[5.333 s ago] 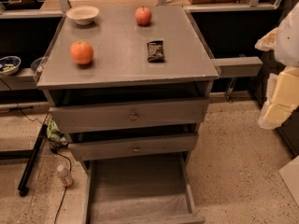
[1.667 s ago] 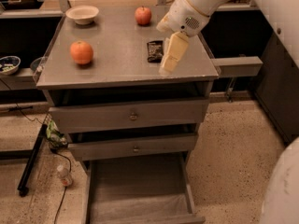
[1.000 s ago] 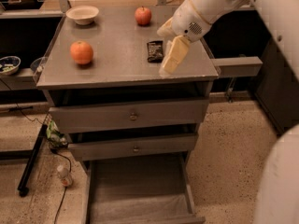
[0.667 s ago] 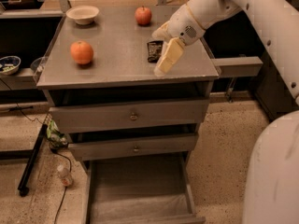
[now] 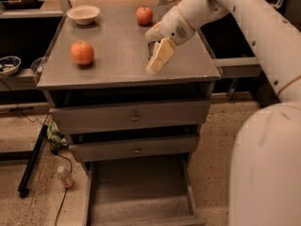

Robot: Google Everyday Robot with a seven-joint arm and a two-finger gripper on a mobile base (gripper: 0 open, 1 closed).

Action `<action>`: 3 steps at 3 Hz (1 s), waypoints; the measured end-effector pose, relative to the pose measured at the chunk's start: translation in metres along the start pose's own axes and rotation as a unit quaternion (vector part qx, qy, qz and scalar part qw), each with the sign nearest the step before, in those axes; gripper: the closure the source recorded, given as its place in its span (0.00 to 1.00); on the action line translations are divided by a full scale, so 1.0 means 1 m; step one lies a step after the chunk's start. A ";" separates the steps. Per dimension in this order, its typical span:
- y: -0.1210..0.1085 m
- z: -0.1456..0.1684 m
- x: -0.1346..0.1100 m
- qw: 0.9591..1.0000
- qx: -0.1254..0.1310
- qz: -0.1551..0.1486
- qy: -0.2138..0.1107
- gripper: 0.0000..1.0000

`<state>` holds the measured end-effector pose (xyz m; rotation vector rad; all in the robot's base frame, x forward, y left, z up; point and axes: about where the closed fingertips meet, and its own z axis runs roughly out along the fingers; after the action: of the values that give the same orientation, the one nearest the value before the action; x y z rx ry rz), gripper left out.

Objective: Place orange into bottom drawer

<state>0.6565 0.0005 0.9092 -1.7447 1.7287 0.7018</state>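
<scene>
The robot's white arm (image 5: 249,22) fills the right side of the view and reaches in over a grey metal cabinet whose flat top serves as the counter (image 5: 117,55). Below the top are two partly open drawers (image 5: 131,118) with small round knobs. The bottom drawer (image 5: 136,182) is pulled out toward the camera, showing a plain grey floor with a pale liner at its front.

The end effector (image 5: 154,66) hangs just over the right half of the counter, slanting down and to the left with its tip near the front edge. I cannot tell whether it is open or closed; nothing appears to be gripped in it.

The orange (image 5: 82,52) sits on the left half of the counter, near the front left corner and well apart from the end effector. From the end effector it lies straight across to the left, at about the same depth on the counter, with bare surface between them. This is the only arm, so the coming reach looks like a plain sideways travel to the left and then a descent. The fruit is round, so it has no long axis and points no particular way. Any approach angle should suit it, though it may roll if nudged.

At the back of the counter stand a red apple (image 5: 144,15) and, further left, a small pale bowl (image 5: 83,14). A dark packet (image 5: 151,47) is partly hidden behind the end effector.
</scene>
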 end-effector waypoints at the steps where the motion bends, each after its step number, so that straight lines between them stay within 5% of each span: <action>1: -0.020 0.023 -0.015 1.000 -0.013 -0.012 -0.010 0.00; 3: -0.040 0.056 -0.036 0.999 -0.034 -0.030 -0.022 0.00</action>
<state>0.6970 0.0655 0.8979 -1.8058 1.6338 0.7740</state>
